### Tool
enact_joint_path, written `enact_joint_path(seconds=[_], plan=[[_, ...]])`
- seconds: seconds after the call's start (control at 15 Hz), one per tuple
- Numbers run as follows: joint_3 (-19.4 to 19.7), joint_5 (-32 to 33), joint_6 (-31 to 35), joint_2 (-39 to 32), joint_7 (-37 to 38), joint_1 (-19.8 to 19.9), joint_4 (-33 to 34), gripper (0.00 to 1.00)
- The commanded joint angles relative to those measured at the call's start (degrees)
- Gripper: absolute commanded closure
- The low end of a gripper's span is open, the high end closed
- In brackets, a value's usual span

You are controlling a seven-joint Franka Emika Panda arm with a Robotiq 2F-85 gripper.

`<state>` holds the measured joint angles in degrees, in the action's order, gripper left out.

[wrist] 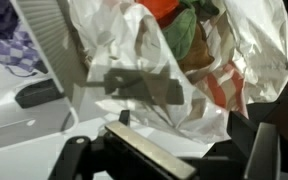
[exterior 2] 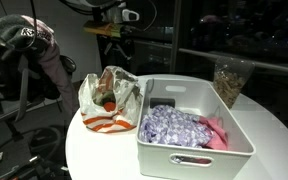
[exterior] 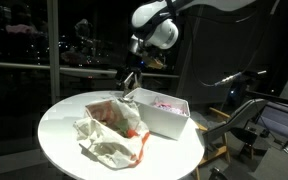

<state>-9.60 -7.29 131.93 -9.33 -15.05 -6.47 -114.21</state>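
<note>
My gripper (exterior: 131, 80) hangs open and empty well above the round white table (exterior: 59, 140), over the gap between a crumpled white plastic bag with orange stripes (exterior: 109, 132) and a white bin (exterior: 170, 124). In the wrist view the open fingers (wrist: 199, 152) frame the bag (wrist: 174, 60), which holds brown, green and orange items. The bin's wall (wrist: 52, 50) is at left. The bin (exterior 2: 194, 156) holds a purple patterned cloth (exterior 2: 174, 126) and a pink cloth (exterior 2: 217, 136). The bag (exterior 2: 109, 100) stands next to the bin. In this exterior view the gripper (exterior 2: 119, 38) is dark and hard to make out.
A glass container with brownish contents (exterior 2: 229, 80) stands on the table behind the bin. Chairs and equipment (exterior: 249, 120) stand beside the table. A pink and dark bundle (exterior 2: 29, 45) hangs beyond the table's edge. Dark windows lie behind.
</note>
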Motion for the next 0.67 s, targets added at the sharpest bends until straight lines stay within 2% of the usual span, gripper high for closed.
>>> enact_joint_path(seconds=[0.0, 0.27, 0.4, 0.6], plan=[[3.2, -1.8, -0.2, 4.2, 3.2, 3.0, 0.4, 0.00], [7.2, -2.6, -3.0, 3.6, 6.1, 6.1, 1.4, 0.00], [7.9, -3.1, -7.2, 2.9, 6.2, 6.8, 0.3, 0.00], [7.8, -4.0, -10.0, 2.5, 4.7, 7.0, -2.9, 0.00]])
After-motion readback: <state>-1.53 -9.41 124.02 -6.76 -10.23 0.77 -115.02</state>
